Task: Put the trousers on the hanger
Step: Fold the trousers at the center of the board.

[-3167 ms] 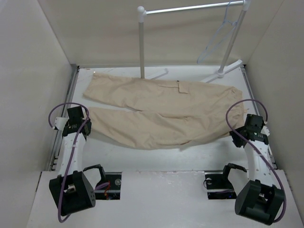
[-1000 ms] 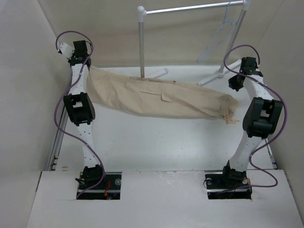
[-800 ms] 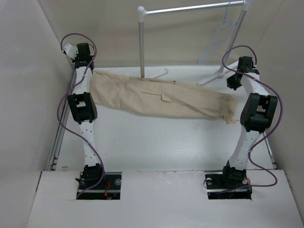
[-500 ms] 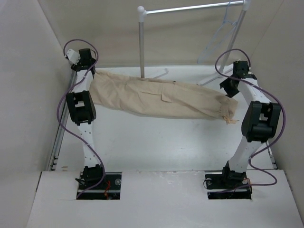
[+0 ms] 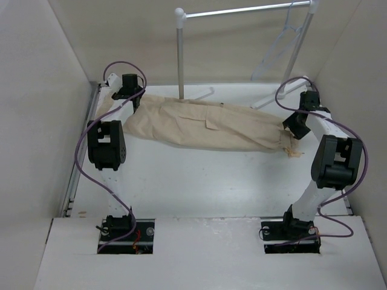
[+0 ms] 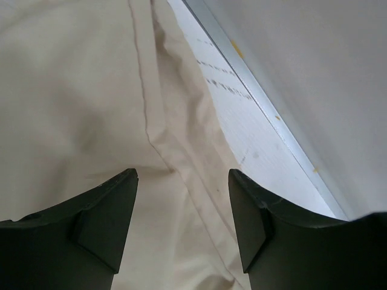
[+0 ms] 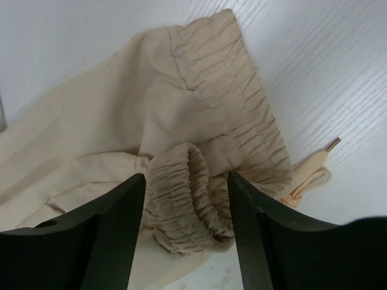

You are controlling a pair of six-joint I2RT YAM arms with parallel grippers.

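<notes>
The beige trousers (image 5: 205,124) lie folded lengthwise across the back of the table, hems at the left and waistband at the right. My left gripper (image 5: 129,103) hovers over their left end; in the left wrist view it (image 6: 181,181) is open, with flat cloth and a seam (image 6: 145,109) beneath and nothing between the fingers. My right gripper (image 5: 294,128) is at the waist end. In the right wrist view it (image 7: 187,181) is open, its jaws either side of the gathered elastic waistband (image 7: 193,187) without pinching it. The pale hanger (image 5: 273,52) hangs from the rack's rail at the back right.
A white garment rack stands at the back, its post (image 5: 179,54) just behind the trousers and its metal rail (image 5: 242,10) overhead. The drawstring (image 7: 314,169) trails off the waistband onto the table. A metal strip (image 6: 260,99) and side wall lie close to the left gripper.
Both grippers have opened and let go of the trousers, which now rest on the table. The left arm swung inward over the leg ends; the right moved toward the waistband.
</notes>
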